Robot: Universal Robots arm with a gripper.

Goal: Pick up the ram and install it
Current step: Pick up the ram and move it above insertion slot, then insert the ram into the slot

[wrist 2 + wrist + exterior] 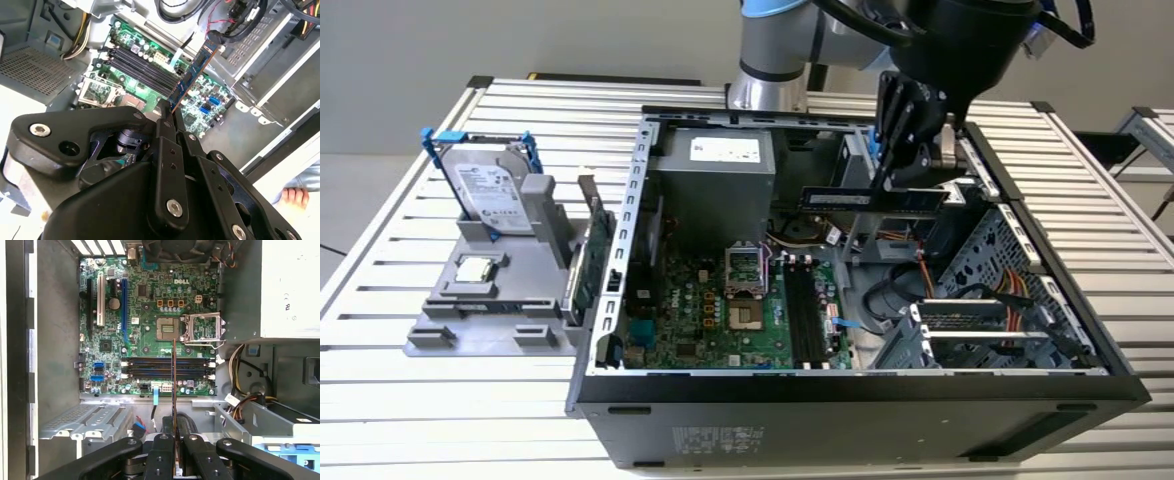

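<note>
My gripper (898, 186) is shut on the ram (874, 197), a thin dark stick with a pale label. It holds the ram level in the air above the open computer case (854, 385). In the second wrist view the ram (196, 67) juts out from the black fingers (165, 117) over the green motherboard (210, 97). In the first wrist view the ram (173, 382) shows edge-on, hanging crosswise over the black memory slots (167, 367). Those memory slots (807, 310) lie well below the stick and apart from it.
A grey fixture (494, 320) on the exterior view's left holds a silver drive with a blue frame (494, 190) and a small square silver chip (478, 268). Inside the case are a power supply (720, 190), an open processor socket (167, 330) and loose cables (245, 390). A person's hand (295, 196) is beside the table.
</note>
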